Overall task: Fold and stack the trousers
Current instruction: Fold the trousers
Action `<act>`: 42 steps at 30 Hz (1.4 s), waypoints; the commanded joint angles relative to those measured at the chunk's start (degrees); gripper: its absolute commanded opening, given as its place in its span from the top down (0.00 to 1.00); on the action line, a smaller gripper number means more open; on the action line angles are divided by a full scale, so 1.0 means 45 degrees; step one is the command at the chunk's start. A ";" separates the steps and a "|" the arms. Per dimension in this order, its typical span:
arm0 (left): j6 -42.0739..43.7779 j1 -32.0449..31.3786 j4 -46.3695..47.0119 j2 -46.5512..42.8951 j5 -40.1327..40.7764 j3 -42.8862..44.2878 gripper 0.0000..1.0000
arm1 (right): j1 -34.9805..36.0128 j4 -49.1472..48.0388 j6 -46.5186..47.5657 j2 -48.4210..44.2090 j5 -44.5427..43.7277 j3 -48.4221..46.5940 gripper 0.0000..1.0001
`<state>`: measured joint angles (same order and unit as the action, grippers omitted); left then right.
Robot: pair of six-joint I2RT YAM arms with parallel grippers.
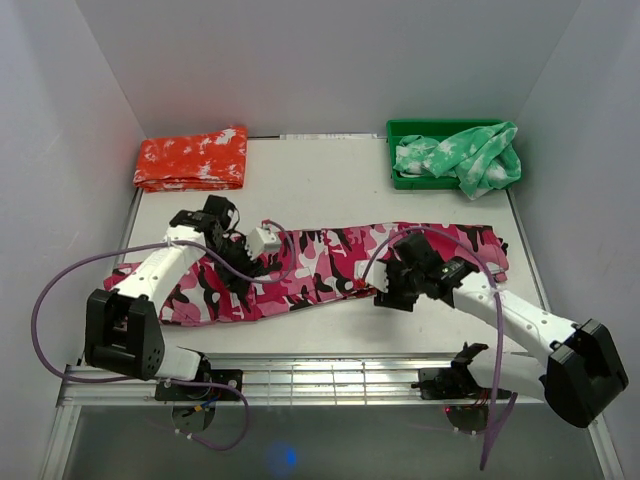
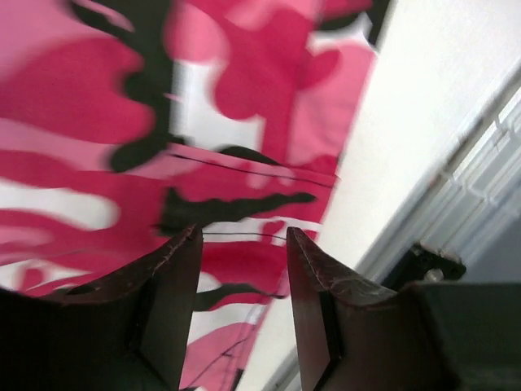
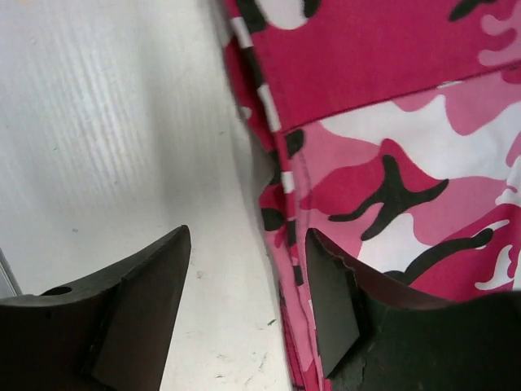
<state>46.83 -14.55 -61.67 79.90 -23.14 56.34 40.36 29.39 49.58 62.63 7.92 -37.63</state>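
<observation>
Left end effector (image 2: 244, 236) apart, right end effector (image 3: 248, 236) apart, 1 pair of trousers (image 1: 320, 262) flat, 1 orange garment (image 1: 192, 158), 1 green garment (image 1: 465, 155)

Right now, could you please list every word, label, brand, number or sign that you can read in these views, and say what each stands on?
None: no readable text shows in any view.
The trousers carry only camouflage patches, the orange-red garment and green garment only white splotches, and the green bin shows no label.

Trousers (image 1: 330, 270), orange garment (image 1: 190, 158), bin (image 1: 420, 182) on table (image 1: 320, 190)
</observation>
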 commanded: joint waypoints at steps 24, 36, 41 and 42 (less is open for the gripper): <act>0.1780 0.3135 -0.2602 0.8378 -0.1928 0.9375 0.67 | -0.8284 0.1888 0.1617 0.7507 -0.0645 -0.4940 0.46; 0.2016 0.3154 -0.3132 0.7440 -0.2203 0.8809 0.60 | -0.8500 0.1868 0.1735 0.8719 -0.1311 -0.5096 0.47; 0.1782 0.3154 -0.3093 0.7713 -0.2066 0.9218 0.99 | -0.8578 0.1810 0.2359 0.8602 -0.1643 -0.4745 0.48; 0.1549 0.3174 -0.2861 0.7694 -0.1950 0.9509 1.00 | -0.8675 0.1771 0.2457 0.8582 -0.1702 -0.4686 0.48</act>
<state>54.22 -0.23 -74.94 117.43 -30.68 96.44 2.61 37.71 56.84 99.24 4.38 -61.04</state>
